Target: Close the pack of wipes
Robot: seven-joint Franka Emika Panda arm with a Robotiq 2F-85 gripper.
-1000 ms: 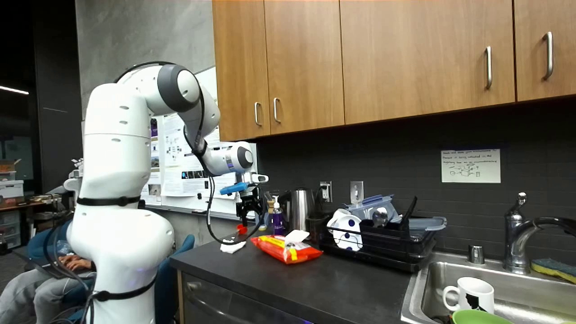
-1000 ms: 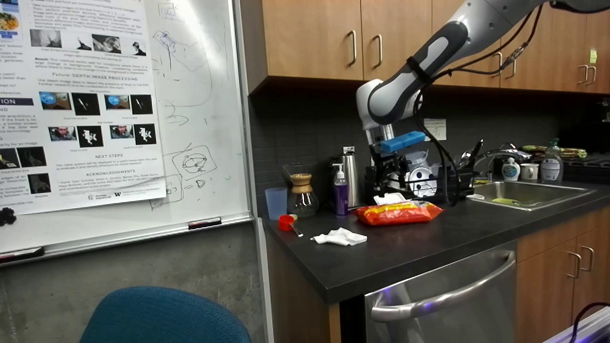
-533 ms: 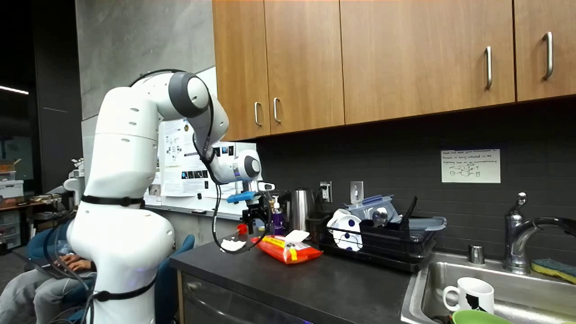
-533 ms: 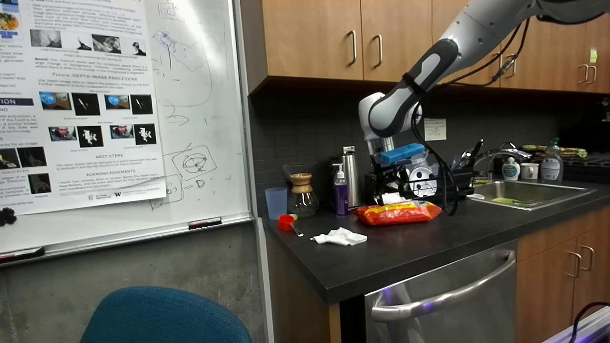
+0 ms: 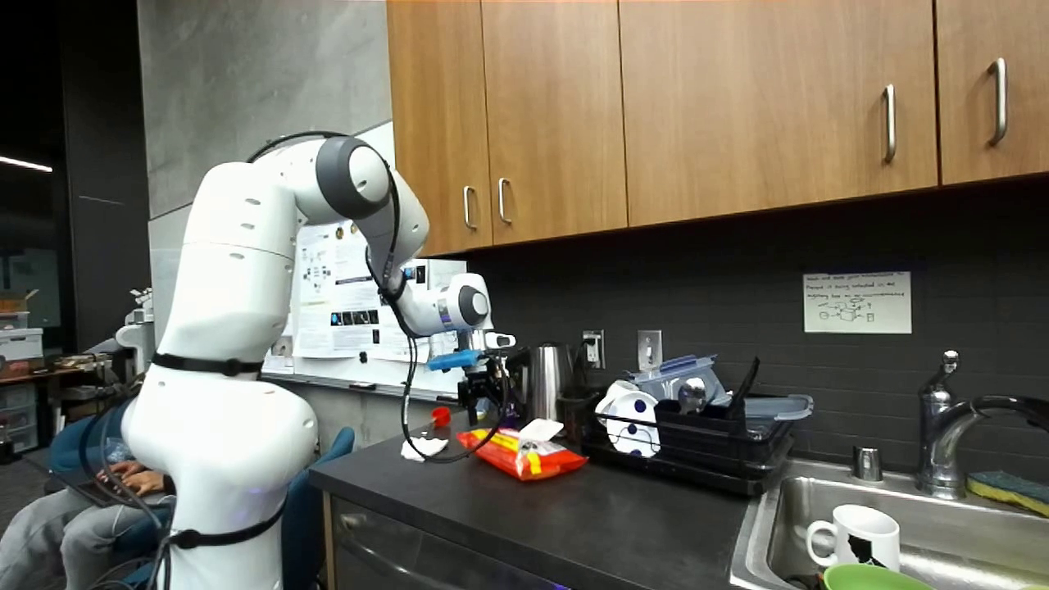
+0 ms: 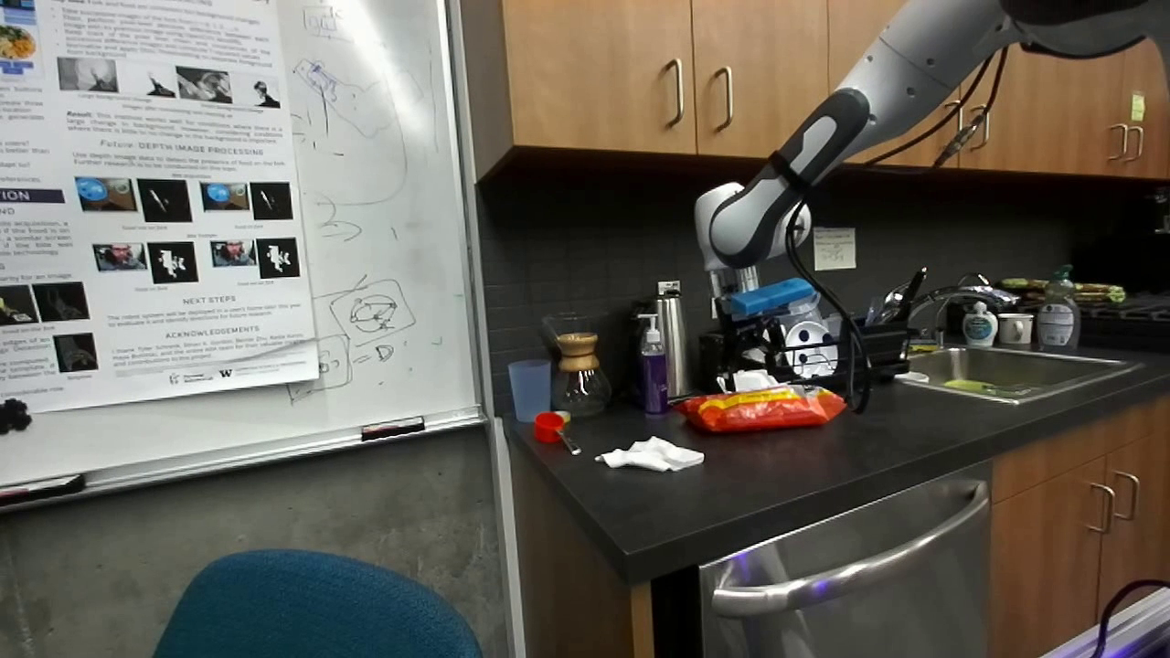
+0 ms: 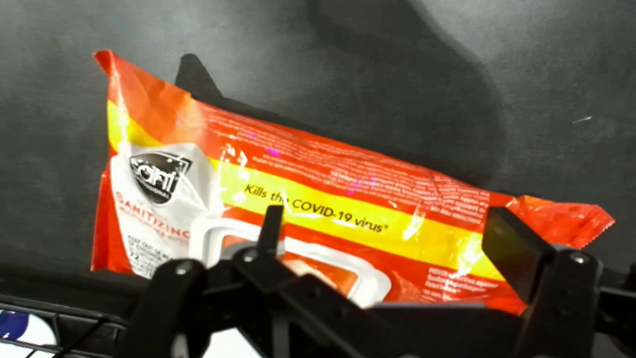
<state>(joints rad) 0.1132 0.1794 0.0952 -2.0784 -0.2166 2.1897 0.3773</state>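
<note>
The pack of wipes [image 7: 323, 199] is a red-orange soft packet with a yellow stripe. It lies flat on the dark counter in both exterior views [image 5: 518, 460] [image 6: 763, 413]. Its white lid [image 5: 541, 430] stands raised, and it also shows in an exterior view [image 6: 751, 380]. In the wrist view the white rim of the opening [image 7: 370, 281] shows, with orange inside. My gripper [image 7: 387, 219] is open with nothing between its fingers. It points down over the pack, also seen in the exterior views [image 5: 483, 407] [image 6: 729, 366]. Its body hides part of the opening and most of the lid.
A black dish rack [image 5: 680, 459] stands close beside the pack. A purple bottle [image 6: 654, 370] and a steel flask [image 6: 676, 343] stand behind. A crumpled white wipe [image 6: 651, 454] and a red scoop [image 6: 548, 427] lie near the counter end. A cable hangs by the pack.
My gripper has come lower and, in an exterior view, moved right toward the raised lid. It stays open. The pack and the lid have not visibly moved.
</note>
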